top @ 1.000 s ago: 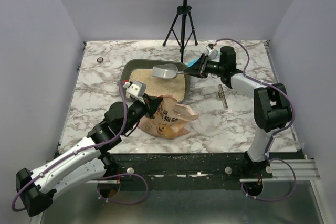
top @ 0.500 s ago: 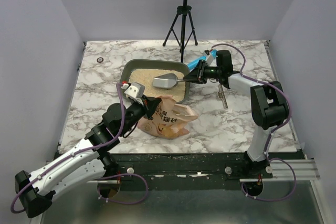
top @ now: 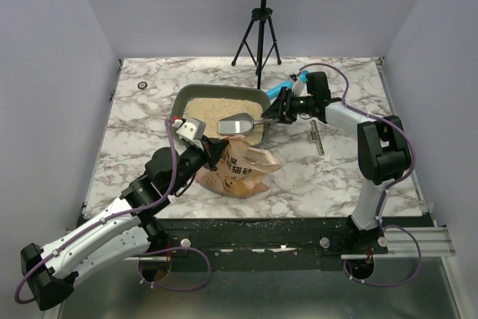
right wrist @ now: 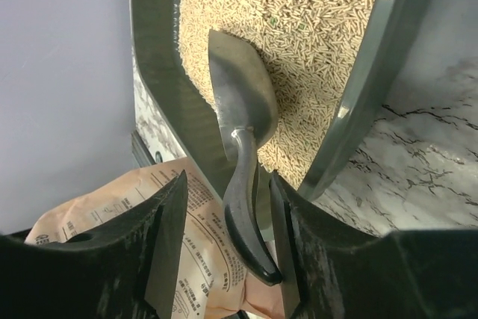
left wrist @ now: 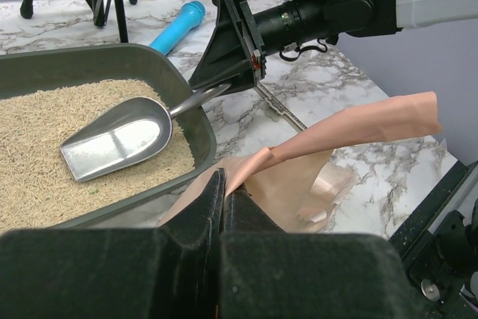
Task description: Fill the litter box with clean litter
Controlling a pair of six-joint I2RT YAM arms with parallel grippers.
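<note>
Scoop point(left wrist: 119, 137) lowered, seemingly loose, across rim point(left wrist: 196, 113).

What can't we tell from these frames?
- Bag contents: inside not visible, folds and the left gripper cover its mouth, top and left wrist views.
- Depth of litter in the litter box: floor fully covered, all views.
- Small dark object at the far left of the table: too small, top view.

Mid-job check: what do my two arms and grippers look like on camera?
The left arm and right arm have white link shells and black joints, each trailed by a purple cable. The left gripper and right gripper are black, with flat matte fingers.
</note>
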